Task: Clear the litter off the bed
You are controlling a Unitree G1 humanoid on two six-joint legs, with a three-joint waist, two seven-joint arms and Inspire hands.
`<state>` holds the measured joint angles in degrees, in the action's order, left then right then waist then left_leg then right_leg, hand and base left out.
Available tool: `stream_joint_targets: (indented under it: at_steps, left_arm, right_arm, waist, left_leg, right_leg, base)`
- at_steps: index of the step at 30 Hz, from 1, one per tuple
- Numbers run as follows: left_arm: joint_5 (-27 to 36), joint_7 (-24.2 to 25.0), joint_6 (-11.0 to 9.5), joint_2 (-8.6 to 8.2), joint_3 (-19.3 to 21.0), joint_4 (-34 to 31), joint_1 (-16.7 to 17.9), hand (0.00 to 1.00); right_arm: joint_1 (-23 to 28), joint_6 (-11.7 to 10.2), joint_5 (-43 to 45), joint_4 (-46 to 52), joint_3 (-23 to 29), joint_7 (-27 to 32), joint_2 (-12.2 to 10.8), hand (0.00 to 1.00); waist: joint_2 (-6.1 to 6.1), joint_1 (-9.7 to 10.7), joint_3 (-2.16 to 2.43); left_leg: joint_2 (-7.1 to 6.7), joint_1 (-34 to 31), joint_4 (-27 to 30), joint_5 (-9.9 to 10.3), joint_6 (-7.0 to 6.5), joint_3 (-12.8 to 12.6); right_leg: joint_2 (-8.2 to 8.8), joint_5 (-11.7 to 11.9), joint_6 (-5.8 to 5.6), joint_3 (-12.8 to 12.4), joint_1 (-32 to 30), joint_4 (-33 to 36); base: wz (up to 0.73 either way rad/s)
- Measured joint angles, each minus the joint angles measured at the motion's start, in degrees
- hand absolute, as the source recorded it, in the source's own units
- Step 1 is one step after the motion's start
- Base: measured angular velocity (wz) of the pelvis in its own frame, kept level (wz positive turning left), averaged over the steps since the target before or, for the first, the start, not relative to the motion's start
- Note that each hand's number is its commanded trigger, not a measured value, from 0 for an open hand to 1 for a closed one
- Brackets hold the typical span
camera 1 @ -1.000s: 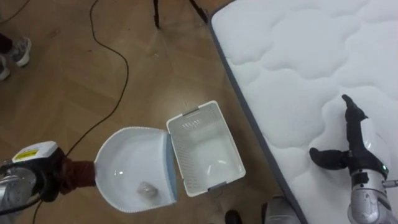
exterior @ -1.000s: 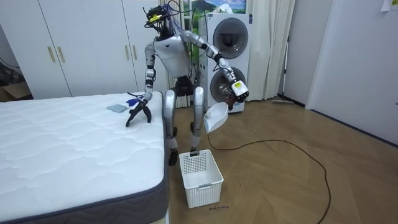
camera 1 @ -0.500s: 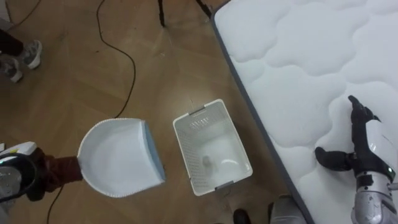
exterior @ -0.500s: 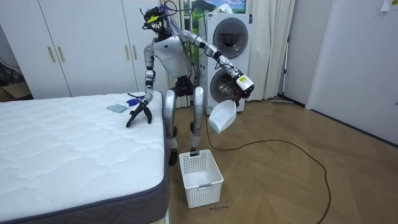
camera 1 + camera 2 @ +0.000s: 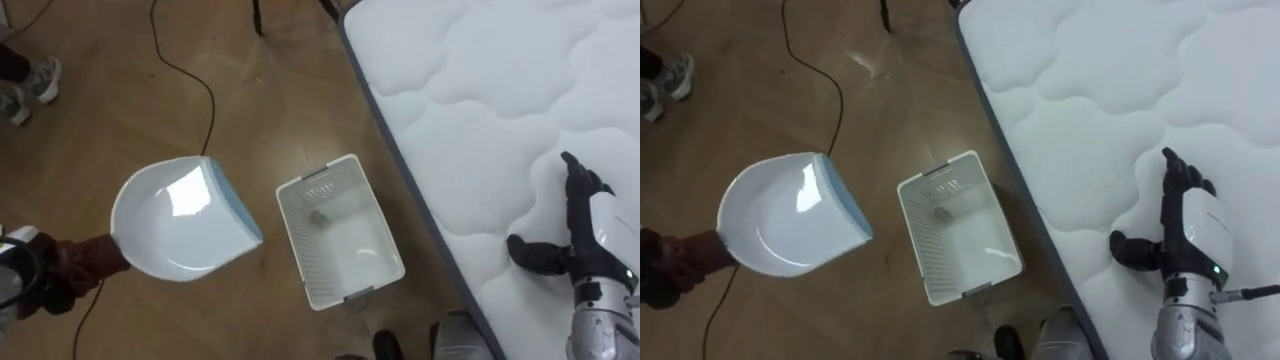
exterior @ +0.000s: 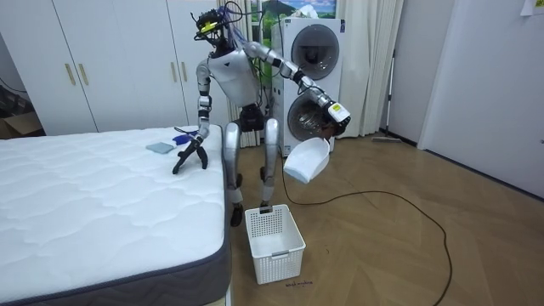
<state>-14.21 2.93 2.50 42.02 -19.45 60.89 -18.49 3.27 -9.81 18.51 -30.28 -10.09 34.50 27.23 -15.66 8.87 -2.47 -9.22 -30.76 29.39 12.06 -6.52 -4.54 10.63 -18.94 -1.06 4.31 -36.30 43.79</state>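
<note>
I've got the left arm reaching out at lower left, left hand (image 5: 22, 285) apparently clamped on the handle of the dustpan (image 5: 180, 220), held above the floor left of the basket (image 5: 296, 250); right hand (image 5: 588, 232) at lower right, fingers straight and splayed, propped on the mattress (image 5: 480, 100).

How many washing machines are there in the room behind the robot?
2, stacked against the far wall: the upper machine sits on the lower machine, which is partly hidden behind the robot's raised arm. Others may stand out of view.
</note>
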Motion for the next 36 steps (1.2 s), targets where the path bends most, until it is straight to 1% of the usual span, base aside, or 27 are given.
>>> stream_joint_targets:
  at_steps: [5,8,9,10,14,15,16,17,18,19,20,21,22,23,24,25,26,27,28,29,30,31,32,33,34,35,36]
  left_arm:
    - [-1.10,-1.22,-0.09,0.00,0.00,-1.26,0.04,1.00]
    - [-2.20,-2.42,-0.06,0.00,0.02,-4.33,0.41,1.00]
    - [-2.44,-2.63,0.11,-0.01,0.02,-6.51,0.40,1.00]
    - [-3.11,-3.08,0.06,-0.02,0.02,-9.03,0.51,1.00]
    - [-5.39,-4.25,-1.10,-0.77,0.00,-16.47,0.91,1.00]
    - [-6.17,-4.99,-1.67,-0.95,0.05,-19.64,1.53,1.00]
    - [-6.72,-5.54,-2.60,-1.22,0.11,-22.14,2.40,1.00]
    - [-6.75,-5.76,-2.93,-1.25,0.19,-23.76,3.19,1.00]
    - [-6.76,-6.05,-3.15,-1.37,0.76,-27.18,5.28,1.00]
    - [-6.86,-6.20,-3.41,-2.49,1.52,-29.71,7.45,1.00]
    - [-6.75,-6.22,-3.67,-3.18,1.66,-30.34,8.21,1.00]
    - [-6.74,-6.22,-4.57,-4.43,1.74,-30.79,9.52,1.00]
    - [-6.73,-6.17,-4.88,-5.43,1.74,-31.49,10.68,1.00]
    - [-6.73,-6.16,-5.01,-5.69,1.74,-32.20,11.19,1.00]
    - [-6.68,-6.14,-5.09,-5.99,1.81,-34.08,12.23,1.00]
    - [-6.67,-6.13,-5.24,-6.57,2.26,-35.75,13.07,1.00]
    - [-6.68,-6.12,-5.33,-6.90,2.81,-36.75,13.67,1.00]
    - [-6.70,-6.11,-5.40,-7.60,3.29,-38.09,14.30,1.00]
    - [-6.71,-6.12,-5.67,-8.04,3.59,-38.53,14.70,1.00]
    - [-6.68,-6.12,-5.68,-8.36,3.87,-38.74,15.08,1.00]
    - [-6.69,-6.13,-5.70,-9.15,5.61,-40.11,17.03,1.00]
    - [-6.67,-6.16,-5.68,-10.29,7.85,-41.57,19.00,1.00]
    - [-6.67,-6.20,-5.68,-10.86,8.65,-42.21,19.64,1.00]
    - [-6.66,-6.34,-5.68,-11.79,10.09,-43.41,20.98,1.00]
    - [-6.30,-6.95,-5.72,-12.52,11.36,-44.50,22.68,1.00]
    - [-6.00,-7.19,-5.72,-13.00,11.82,-44.74,23.39,1.00]
    - [-5.61,-7.27,-5.49,-14.37,12.34,-44.78,23.78,1.00]
  right_arm:
    - [-0.37,0.00,0.02,-0.52,-0.43,0.00,-0.02,0.00]
    - [-0.27,-0.02,-0.19,-1.10,-0.45,-0.09,-0.02,0.00]
    - [-0.47,0.00,-0.24,-1.19,-0.48,-0.14,-0.02,0.00]
    - [-0.44,0.03,-0.25,-1.26,-0.57,-0.31,-0.18,0.00]
    - [-0.41,-0.05,-0.05,-2.70,-1.18,-1.32,-0.22,0.00]
    - [-0.15,-0.05,-0.23,-2.81,-1.17,-1.57,-0.28,0.00]
    - [-0.10,-0.05,-0.06,-3.16,-1.18,-1.85,-0.56,0.00]
    - [-0.06,-0.10,-0.22,-3.20,-1.19,-1.99,-0.78,0.00]
    - [0.05,-0.13,-0.44,-3.20,-1.21,-2.15,-1.36,0.00]
    - [0.49,-0.12,-0.59,-3.44,-1.21,-2.18,-1.87,0.00]
    - [0.63,-0.12,-0.94,-3.50,-1.22,-2.22,-2.10,0.00]
    - [0.75,-0.11,-2.24,-3.51,-1.49,-2.22,-2.55,0.00]
    - [0.82,-0.11,-3.09,-3.50,-2.09,-2.23,-2.57,0.00]
    - [0.94,-0.12,-3.39,-3.47,-2.16,-2.23,-2.64,0.00]
    - [1.52,-0.07,-4.05,-3.14,-2.15,-2.23,-2.80,0.00]
    - [2.16,0.06,-4.59,-2.37,-2.08,-2.24,-2.82,0.00]
    - [2.56,0.11,-4.50,-1.73,-2.00,-2.23,-2.90,0.00]
    - [3.66,0.11,-4.46,-0.46,-1.95,-2.23,-3.10,0.00]
    - [4.74,0.11,-4.63,-0.15,-2.01,-2.38,-3.78,0.00]
    - [4.76,0.11,-4.71,-0.01,-2.01,-2.54,-4.03,0.00]
    - [4.88,0.11,-4.72,0.24,-2.02,-2.83,-4.44,0.00]
    - [5.03,0.14,-4.78,0.66,-1.87,-2.92,-4.81,0.00]
    - [5.40,0.14,-4.88,1.15,-1.65,-2.94,-4.96,0.00]
    - [5.88,0.14,-4.95,1.84,-1.63,-2.97,-5.11,0.00]
    - [6.01,0.28,-4.96,2.71,-1.67,-2.98,-5.33,0.00]
    - [6.11,0.36,-4.94,3.35,-1.67,-2.95,-5.28,0.00]
    - [6.15,0.25,-4.96,3.92,-1.54,-2.67,-5.06,0.00]
  waist:
    - [0.27,0.11,-0.17]
    - [0.76,0.24,-0.51]
    - [1.08,0.23,-0.73]
    - [1.68,0.17,-0.82]
    - [3.36,0.18,-0.73]
    - [4.05,0.00,-0.72]
    - [4.68,-0.94,-0.62]
    - [5.11,-1.36,-0.50]
    - [6.02,-2.25,-0.36]
    - [6.97,-3.12,0.12]
    - [7.22,-3.50,0.23]
    - [7.78,-4.00,0.49]
    - [8.06,-3.99,0.68]
    - [8.23,-4.02,0.78]
    - [8.93,-4.28,1.26]
    - [9.43,-4.43,1.53]
    - [9.62,-4.33,1.63]
    - [10.27,-4.37,1.73]
    - [11.21,-4.56,1.81]
    - [11.39,-4.79,1.89]
    - [11.49,-5.30,1.96]
    - [11.49,-5.89,1.96]
    - [11.45,-6.20,1.98]
    - [11.42,-6.80,1.98]
    - [11.65,-8.08,2.03]
    - [11.77,-8.34,2.11]
    - [11.93,-8.48,2.13]
  left_leg:
    - [0.04,0.27,0.15,0.00,0.00,-0.15]
    - [0.07,0.40,0.31,0.00,0.00,-0.10]
    - [0.15,0.36,0.44,0.00,0.00,-0.11]
    - [0.35,0.43,0.33,0.00,0.00,-0.49]
    - [0.68,1.41,0.28,0.02,-0.03,-0.55]
    - [0.89,1.95,0.20,0.03,-0.03,-0.57]
    - [1.73,2.55,0.00,0.27,0.06,-1.26]
    - [2.19,2.78,-0.02,0.53,0.17,-1.77]
    - [3.10,3.57,-0.14,1.11,0.34,-2.81]
    - [3.82,4.82,-0.35,1.67,0.48,-3.75]
    - [4.18,5.63,-0.41,2.02,0.58,-4.15]
    - [4.82,7.21,-0.44,2.79,0.69,-4.75]
    - [5.62,8.55,-0.16,3.60,1.01,-5.19]
    - [5.96,9.04,0.04,3.93,1.10,-5.27]
    - [6.66,9.83,0.00,4.34,1.09,-6.15]
    - [7.11,10.55,-0.02,4.70,1.15,-6.61]
    - [7.45,10.91,0.09,4.92,1.11,-7.07]
    - [7.74,12.21,-0.14,5.19,1.15,-7.86]
    - [8.10,14.42,-1.05,5.36,1.08,-9.38]
    - [8.47,15.42,-1.56,5.48,1.07,-10.23]
    - [9.52,17.41,-2.80,5.56,1.09,-12.69]
    - [10.60,19.27,-4.48,5.56,1.10,-15.41]
    - [11.12,20.07,-5.21,5.53,1.12,-16.84]
    - [12.66,21.76,-7.04,5.48,1.14,-20.79]
    - [13.78,23.70,-9.08,5.41,1.09,-26.68]
    - [13.76,24.93,-10.18,5.25,1.25,-28.67]
    - [13.46,27.28,-12.19,5.04,1.37,-32.37]
  right_leg:
    - [0.08,-0.04,0.06,0.07,0.39,-0.22]
    - [0.18,-0.06,0.06,0.30,0.68,-0.26]
    - [0.18,-0.06,0.06,0.48,0.80,-0.31]
    - [0.14,-0.05,0.06,0.50,0.85,-0.44]
    - [-0.02,-0.01,0.00,1.02,2.23,-1.40]
    - [-0.32,0.18,-0.04,0.81,2.71,-2.00]
    - [-1.26,0.88,0.14,0.36,3.28,-3.21]
    - [-1.89,1.26,0.22,-0.07,3.41,-3.76]
    - [-3.19,1.69,0.23,-1.53,3.91,-4.58]
    - [-4.32,2.13,0.35,-2.93,4.73,-5.39]
    - [-4.77,2.22,0.36,-3.40,5.46,-5.79]
    - [-5.62,2.40,0.41,-4.23,6.90,-6.49]
    - [-6.50,2.65,0.51,-4.69,8.50,-7.44]
    - [-6.94,2.74,0.53,-4.90,9.16,-8.03]
    - [-7.65,3.04,0.54,-5.36,9.86,-8.75]
    - [-8.12,3.43,0.58,-5.62,10.71,-9.42]
    - [-8.36,3.55,0.56,-5.77,11.05,-9.69]
    - [-8.78,3.90,0.54,-6.43,11.76,-10.23]
    - [-9.20,4.15,0.50,-7.40,13.01,-10.51]
    - [-9.52,4.59,0.54,-7.64,13.80,-11.22]
    - [-10.54,6.33,0.68,-8.07,15.11,-13.43]
    - [-11.21,8.40,1.14,-7.21,16.38,-16.43]
    - [-11.31,9.61,1.43,-5.96,16.94,-18.15]
    - [-11.58,12.10,1.91,-3.04,18.35,-21.23]
    - [-10.43,12.09,2.37,2.16,19.25,-19.15]
    - [-9.48,10.60,2.23,5.04,19.64,-16.33]
    - [-7.05,7.72,1.88,9.71,21.63,-11.64]
  base:
    - [0.00]
    - [0.03]
    - [0.06]
    - [0.04]
    - [0.00]
    - [-0.22]
    - [-0.39]
    - [-0.65]
    - [-0.80]
    - [-0.77]
    - [-0.70]
    - [-0.57]
    - [-0.51]
    - [-0.43]
    - [-0.38]
    - [-0.36]
    - [-0.37]
    - [-0.43]
    - [-0.55]
    - [-0.88]
    - [-1.23]
    - [-1.35]
    - [-1.47]
    - [-1.71]
    - [-1.78]
    - [-1.80]
    - [-1.71]
